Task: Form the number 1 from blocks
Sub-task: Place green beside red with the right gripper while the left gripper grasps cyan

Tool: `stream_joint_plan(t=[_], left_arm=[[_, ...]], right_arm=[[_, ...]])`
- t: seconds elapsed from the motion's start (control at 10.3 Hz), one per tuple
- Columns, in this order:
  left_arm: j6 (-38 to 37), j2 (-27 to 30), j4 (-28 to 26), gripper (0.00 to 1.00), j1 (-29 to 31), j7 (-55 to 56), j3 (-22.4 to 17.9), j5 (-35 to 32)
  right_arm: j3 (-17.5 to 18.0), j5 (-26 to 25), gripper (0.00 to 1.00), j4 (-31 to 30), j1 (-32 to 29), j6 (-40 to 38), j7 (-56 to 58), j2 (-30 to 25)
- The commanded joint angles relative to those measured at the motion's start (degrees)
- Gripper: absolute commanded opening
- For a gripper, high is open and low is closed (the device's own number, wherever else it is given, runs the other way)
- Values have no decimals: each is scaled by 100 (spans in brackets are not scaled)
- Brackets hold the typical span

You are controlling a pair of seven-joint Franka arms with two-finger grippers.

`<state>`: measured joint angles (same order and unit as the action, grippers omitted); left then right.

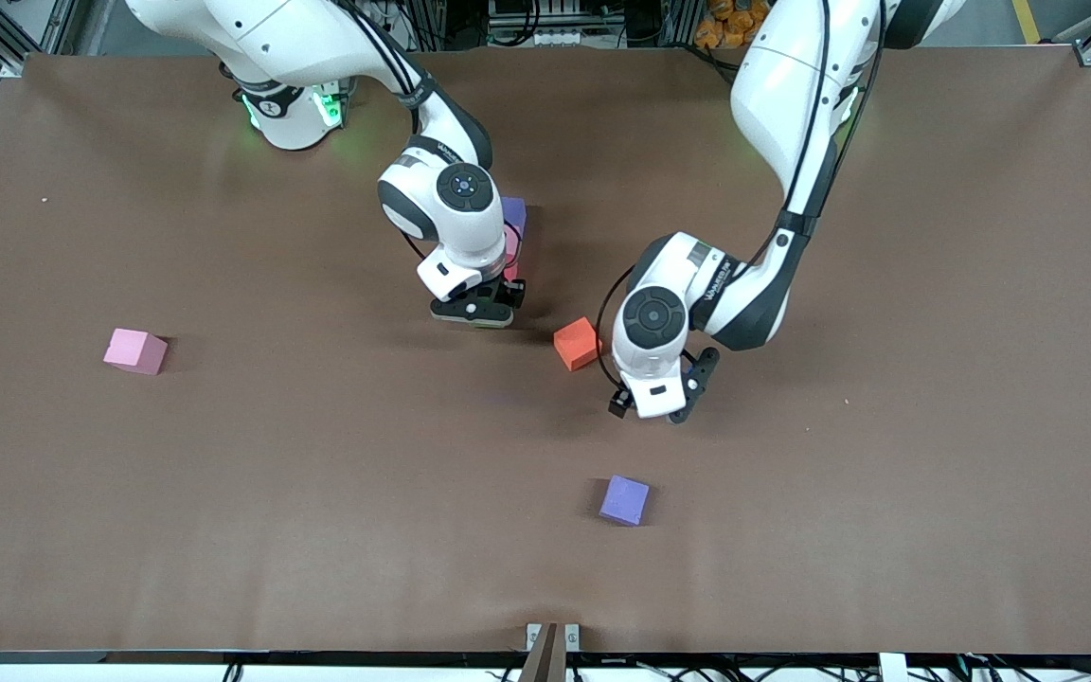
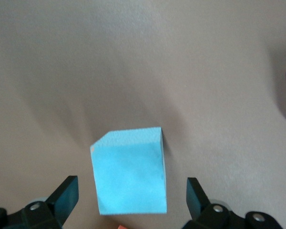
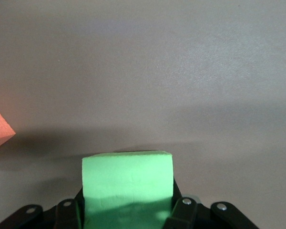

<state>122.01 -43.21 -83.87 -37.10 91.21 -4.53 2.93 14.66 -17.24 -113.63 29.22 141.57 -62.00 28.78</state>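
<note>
- A pink block (image 1: 135, 350) is seen alone on the table (image 1: 223, 530), toward the right arm's end, well apart from everything else.
- The right gripper (image 1: 475, 311) is clenched on a green block (image 3: 127, 188); the block is only seen in the right wrist view, pinched between the fingers (image 3: 183, 210), low over the table near the middle.
- Just beside the right wrist, farther from the front camera, a purple block (image 1: 514, 216) is partly hidden by the arm, with a strip of pink or red (image 1: 511, 254) touching it on its nearer side; which block that is cannot be told.
- An orange block (image 1: 577, 343) is sat on the table between the two grippers, close to the left one.
- The left gripper (image 1: 661, 409) is released, jaws spread wide, held over a light blue block (image 2: 129, 171) that lies on the table between the fingers (image 2: 64, 194) without being touched.
- A second purple block (image 1: 624, 499) is placed nearer the front camera than the left gripper, apart from it.
</note>
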Motion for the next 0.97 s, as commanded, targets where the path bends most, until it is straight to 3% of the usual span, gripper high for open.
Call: stream_joint_plan(t=[0.0, 0.58, 0.68, 0.78, 0.88], left_arm=[[42, 76, -94, 100, 27, 99, 5, 85], [306, -205, -94, 100, -17, 231, 5, 68], [315, -231, -94, 100, -34, 222, 5, 33], [306, -232, -94, 14, 35, 92, 31, 15], [306, -240, -94, 0, 27, 99, 22, 24]], right_arm=[[54, -166, 0, -54, -39, 152, -277, 31], [46, -174, 0, -45, -30, 284, -462, 162], [46, -174, 8, -45, -30, 284, -462, 171], [46, -183, 26, -45, -30, 275, -462, 180], [46, -183, 45, -45, -30, 275, -462, 180]])
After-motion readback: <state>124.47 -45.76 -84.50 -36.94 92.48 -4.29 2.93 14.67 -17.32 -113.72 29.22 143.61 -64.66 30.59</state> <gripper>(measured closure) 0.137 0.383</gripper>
